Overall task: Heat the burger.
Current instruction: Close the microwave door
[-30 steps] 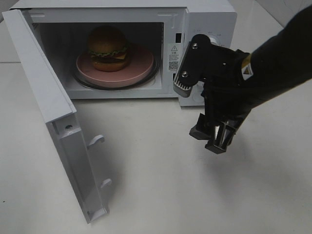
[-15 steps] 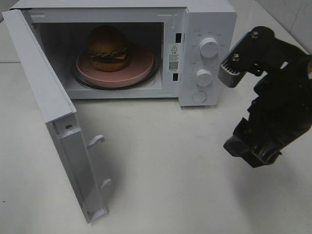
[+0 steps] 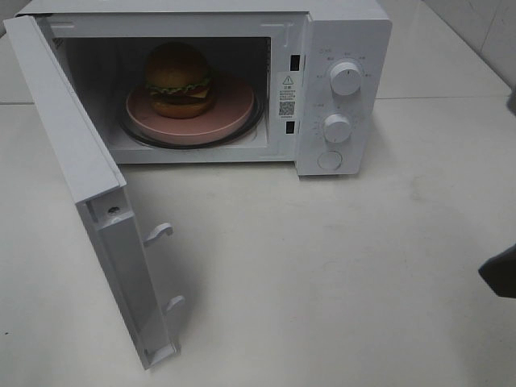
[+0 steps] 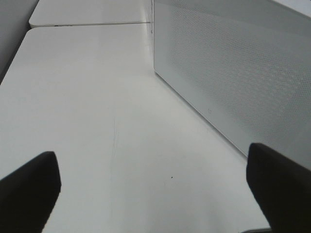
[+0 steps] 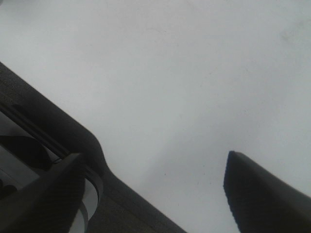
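Note:
The burger (image 3: 178,78), with a golden-brown bun, green lettuce edge and dark patty, sits on a round pink plate (image 3: 230,109) inside the white microwave (image 3: 343,32). The microwave door (image 3: 76,161) stands wide open to the left. In the left wrist view my left gripper (image 4: 155,194) is open over bare table, beside the door's perforated outer panel (image 4: 233,73). It does not show in the exterior view. My right gripper (image 5: 155,184) is open with only white table between its fingers. In the exterior view just a dark corner of the right arm (image 3: 501,272) shows at the right edge.
Two knobs (image 3: 345,78) and a round button (image 3: 329,160) are on the microwave's right-hand panel. The open door juts forward over the white table (image 3: 322,282) on the left. A seam in the table runs behind the microwave.
My right arm has pulled away to the right, from in front of the microwave's control panel to almost out of the exterior view. The burger, plate and door have not moved.

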Tool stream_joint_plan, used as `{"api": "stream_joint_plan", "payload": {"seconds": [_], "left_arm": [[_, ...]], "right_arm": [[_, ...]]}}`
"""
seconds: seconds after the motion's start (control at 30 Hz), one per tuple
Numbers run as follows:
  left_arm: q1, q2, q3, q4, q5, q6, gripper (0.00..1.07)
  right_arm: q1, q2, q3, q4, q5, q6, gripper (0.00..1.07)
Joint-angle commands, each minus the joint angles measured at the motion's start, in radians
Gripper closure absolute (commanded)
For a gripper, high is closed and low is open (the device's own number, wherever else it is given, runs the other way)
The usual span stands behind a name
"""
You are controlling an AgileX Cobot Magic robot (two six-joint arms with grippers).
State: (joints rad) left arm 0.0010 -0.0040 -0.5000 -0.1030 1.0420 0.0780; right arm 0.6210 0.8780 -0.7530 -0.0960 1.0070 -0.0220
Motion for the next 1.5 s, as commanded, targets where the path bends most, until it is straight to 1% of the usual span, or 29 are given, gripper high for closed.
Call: {"api": "stream_joint_plan", "payload": {"seconds": [0.03, 0.1, 0.17, 0.2, 0.23, 0.3, 0.33, 0.37, 0.43, 0.47, 0.53, 0.57, 0.6, 0.67, 0.9, 0.97, 1.0, 1.03, 1.07, 1.1, 1.13, 1.17, 1.2, 1.27, 1.37, 1.4, 1.43, 1.47, 1.5], "left_arm": [[0.002, -0.026, 0.003, 0.0, -0.003, -0.007, 0.09], [0.002, -0.026, 0.003, 0.0, -0.003, -0.007, 0.09], [0.002, -0.026, 0.003, 0.0, -0.003, -0.007, 0.09], [0.002, -0.026, 0.003, 0.0, -0.003, -0.007, 0.09], [0.002, -0.026, 0.003, 0.0, -0.003, -0.007, 0.09], [0.002, -0.026, 0.003, 0.0, -0.003, -0.007, 0.09], [0.002, -0.026, 0.003, 0.0, -0.003, -0.007, 0.09], [0.002, -0.026, 0.003, 0.0, -0.003, -0.007, 0.09], [0.002, -0.026, 0.003, 0.0, -0.003, -0.007, 0.09], [0.002, -0.026, 0.003, 0.0, -0.003, -0.007, 0.09], [0.002, -0.026, 0.003, 0.0, -0.003, -0.007, 0.09], [0.002, -0.026, 0.003, 0.0, -0.003, -0.007, 0.09], [0.002, -0.026, 0.003, 0.0, -0.003, -0.007, 0.09], [0.002, -0.026, 0.003, 0.0, -0.003, -0.007, 0.09], [0.002, -0.026, 0.003, 0.0, -0.003, -0.007, 0.09], [0.002, -0.026, 0.003, 0.0, -0.003, -0.007, 0.09], [0.002, -0.026, 0.003, 0.0, -0.003, -0.007, 0.09], [0.002, -0.026, 0.003, 0.0, -0.003, -0.007, 0.09], [0.002, -0.026, 0.003, 0.0, -0.003, -0.007, 0.09], [0.002, -0.026, 0.003, 0.0, -0.003, -0.007, 0.09], [0.002, -0.026, 0.003, 0.0, -0.003, -0.007, 0.09], [0.002, -0.026, 0.003, 0.0, -0.003, -0.007, 0.09], [0.002, -0.026, 0.003, 0.0, -0.003, -0.007, 0.09], [0.002, -0.026, 0.003, 0.0, -0.003, -0.007, 0.09], [0.002, -0.026, 0.003, 0.0, -0.003, -0.007, 0.09], [0.002, -0.026, 0.003, 0.0, -0.003, -0.007, 0.09], [0.002, -0.026, 0.003, 0.0, -0.003, -0.007, 0.09], [0.002, -0.026, 0.003, 0.0, -0.003, -0.007, 0.09], [0.002, -0.026, 0.003, 0.0, -0.003, -0.007, 0.09]], "right_arm": [[-0.001, -0.052, 0.002, 0.003, 0.051, 0.022, 0.31], [-0.001, -0.132, 0.002, 0.003, 0.106, 0.036, 0.31], [-0.001, -0.151, 0.002, 0.003, 0.112, 0.043, 0.31], [-0.001, -0.203, 0.002, 0.003, 0.12, 0.056, 0.31], [-0.001, -0.203, 0.002, 0.003, 0.12, 0.056, 0.31], [-0.002, -0.274, 0.004, 0.003, 0.128, 0.072, 0.31], [-0.002, -0.274, 0.004, 0.003, 0.128, 0.072, 0.31], [-0.004, -0.311, 0.02, 0.002, 0.128, 0.08, 0.31], [-0.004, -0.329, 0.034, 0.001, 0.128, 0.082, 0.31], [-0.004, -0.362, 0.07, -0.001, 0.126, 0.083, 0.31], [-0.004, -0.375, 0.09, -0.001, 0.121, 0.083, 0.31], [-0.004, -0.392, 0.125, -0.001, 0.112, 0.088, 0.31], [-0.004, -0.392, 0.125, -0.001, 0.112, 0.088, 0.31], [-0.004, -0.404, 0.173, -0.001, 0.094, 0.131, 0.31], [-0.006, -0.405, 0.215, -0.001, 0.07, 0.17, 0.31], [-0.051, -0.427, 0.23, 0.002, 0.033, 0.153, 0.31], [-0.051, -0.427, 0.23, 0.002, 0.033, 0.153, 0.31], [-0.11, -0.462, 0.237, 0.002, 0.025, 0.138, 0.31], [-0.143, -0.481, 0.238, 0.002, 0.026, 0.123, 0.31], [-0.143, -0.481, 0.238, 0.002, 0.026, 0.123, 0.31], [-0.202, -0.52, 0.24, 0.002, 0.027, 0.091, 0.31], [-0.233, -0.545, 0.24, 0.003, 0.027, 0.076, 0.31], [-0.233, -0.545, 0.24, 0.003, 0.027, 0.076, 0.31], [-0.331, -0.648, 0.24, 0.003, 0.026, 0.064, 0.31], [-0.353, -0.676, 0.24, 0.007, 0.026, 0.064, 0.31], [-0.398, -0.727, 0.243, 0.02, 0.029, 0.064, 0.31], [-0.419, -0.754, 0.247, 0.023, 0.03, 0.064, 0.31], [-0.419, -0.754, 0.247, 0.023, 0.03, 0.064, 0.31], [-0.456, -0.803, 0.247, 0.026, 0.03, 0.064, 0.31]]}}
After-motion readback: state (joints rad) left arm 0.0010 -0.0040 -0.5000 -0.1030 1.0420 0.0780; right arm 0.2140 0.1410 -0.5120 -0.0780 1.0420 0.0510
